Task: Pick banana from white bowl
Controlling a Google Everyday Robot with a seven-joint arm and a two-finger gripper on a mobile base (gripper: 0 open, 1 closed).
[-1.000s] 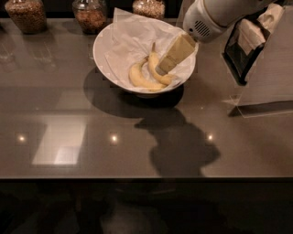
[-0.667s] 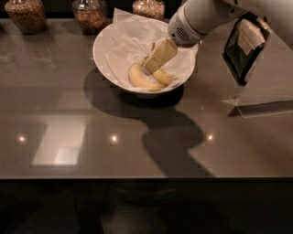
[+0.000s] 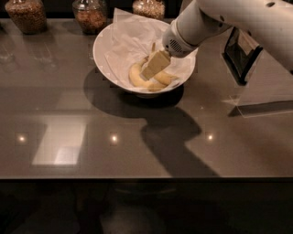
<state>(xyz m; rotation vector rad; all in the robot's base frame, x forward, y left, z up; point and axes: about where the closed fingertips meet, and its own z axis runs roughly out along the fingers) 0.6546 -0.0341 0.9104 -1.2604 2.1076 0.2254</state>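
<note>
Slanting down-left into the white bowl (image 3: 103,50), the tool (image 3: 153,68) hangs over the banana (image 3: 135,78); whether it grips, I cannot tell.

I counted three glass jars (image 3: 26,14) (image 3: 90,13) (image 3: 149,7) of grain, one white bowl (image 3: 99,51) with one paper liner (image 3: 128,36), two bananas (image 3: 136,78) (image 3: 168,78), and my one gripper (image 3: 154,66), down inside that bowl.

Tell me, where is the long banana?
In the camera view, the banana lies in the white bowl at the back of the table, partly under the gripper.
</note>
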